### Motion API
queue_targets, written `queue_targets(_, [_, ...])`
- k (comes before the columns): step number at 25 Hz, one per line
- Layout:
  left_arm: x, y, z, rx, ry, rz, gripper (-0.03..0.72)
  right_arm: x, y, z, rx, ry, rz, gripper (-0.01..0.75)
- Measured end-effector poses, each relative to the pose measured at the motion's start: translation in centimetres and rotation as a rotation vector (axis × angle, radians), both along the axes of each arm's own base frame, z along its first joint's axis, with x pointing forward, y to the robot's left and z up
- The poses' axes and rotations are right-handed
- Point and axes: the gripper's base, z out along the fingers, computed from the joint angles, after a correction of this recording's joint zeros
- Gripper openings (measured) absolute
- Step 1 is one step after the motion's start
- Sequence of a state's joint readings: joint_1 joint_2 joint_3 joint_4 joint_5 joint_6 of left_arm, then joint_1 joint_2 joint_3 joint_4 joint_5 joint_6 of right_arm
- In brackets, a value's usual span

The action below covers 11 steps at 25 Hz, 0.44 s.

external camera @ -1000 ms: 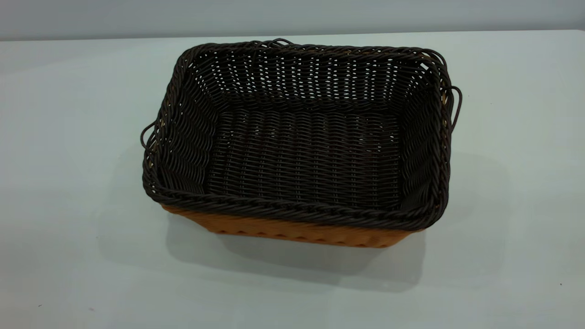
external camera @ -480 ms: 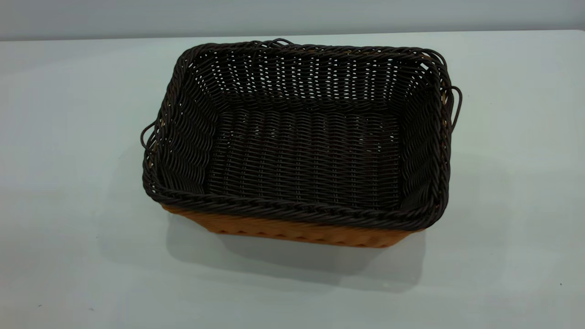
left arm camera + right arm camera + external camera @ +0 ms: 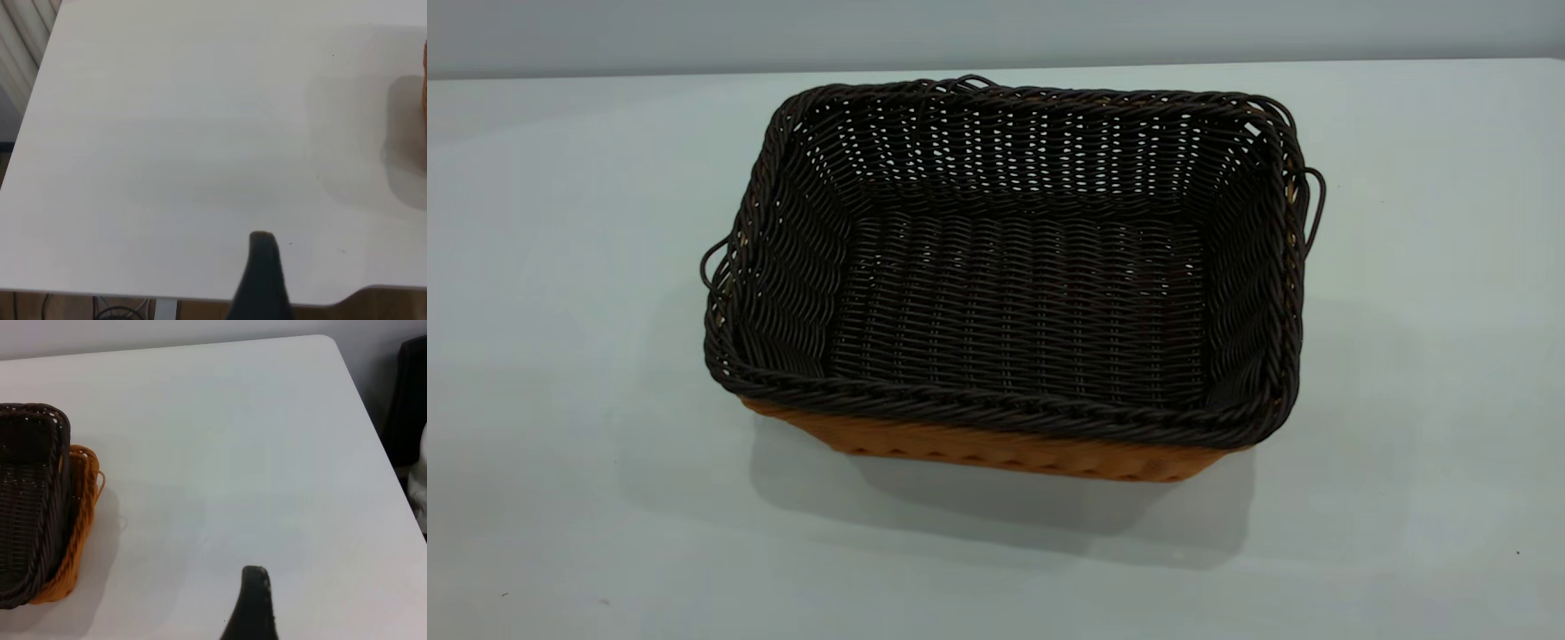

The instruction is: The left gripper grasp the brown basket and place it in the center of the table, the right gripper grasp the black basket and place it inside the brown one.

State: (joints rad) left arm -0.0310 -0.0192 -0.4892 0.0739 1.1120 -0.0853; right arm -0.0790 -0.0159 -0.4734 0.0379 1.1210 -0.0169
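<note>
The black basket (image 3: 1014, 267) sat nested inside the brown basket (image 3: 996, 449) near the middle of the table (image 3: 560, 400). Its dark braided rim covered the brown one's rim, so that only a strip of orange wall showed below on the near side. Small loop handles stuck out at both short ends.

The left hand (image 3: 261, 280) hung over bare table, well apart from the baskets, with the brown basket's edge (image 3: 424, 80) barely in sight. The right hand (image 3: 252, 603) likewise hung over bare table, well apart from the nested pair (image 3: 40, 507). Only one dark finger of each hand showed, so whether either was wide or narrow could not be told; neither held anything.
</note>
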Motion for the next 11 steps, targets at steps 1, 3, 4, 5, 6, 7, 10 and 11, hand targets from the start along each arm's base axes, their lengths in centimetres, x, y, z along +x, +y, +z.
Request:
queue_targets(1, [0.00, 0.00, 0.00, 0.000, 0.000, 0.000, 0.547, 0.00, 0.00, 0.00, 0.000, 0.000, 0.000, 0.549])
queue_targets(3, [0.00, 0.00, 0.00, 0.000, 0.000, 0.000, 0.547, 0.00, 0.00, 0.00, 0.001, 0.000, -0.001, 0.540])
queue_targets(4, [0.00, 0.00, 0.00, 0.000, 0.000, 0.000, 0.547, 0.00, 0.00, 0.00, 0.001, 0.000, -0.001, 0.537])
queue_targets(5, [0.00, 0.00, 0.00, 0.000, 0.000, 0.000, 0.547, 0.00, 0.00, 0.00, 0.001, 0.000, -0.001, 0.532])
queue_targets(6, [0.00, 0.00, 0.00, 0.000, 0.000, 0.000, 0.547, 0.00, 0.00, 0.00, 0.001, 0.000, -0.001, 0.528])
queue_targets(7, [0.00, 0.00, 0.00, 0.000, 0.000, 0.000, 0.547, 0.00, 0.00, 0.00, 0.001, 0.000, -0.001, 0.525])
queue_targets(10, [0.00, 0.00, 0.00, 0.000, 0.000, 0.000, 0.547, 0.00, 0.00, 0.00, 0.001, 0.000, -0.001, 0.514])
queue_targets(11, [0.00, 0.00, 0.00, 0.000, 0.000, 0.000, 0.547, 0.00, 0.00, 0.00, 0.001, 0.000, -0.001, 0.510])
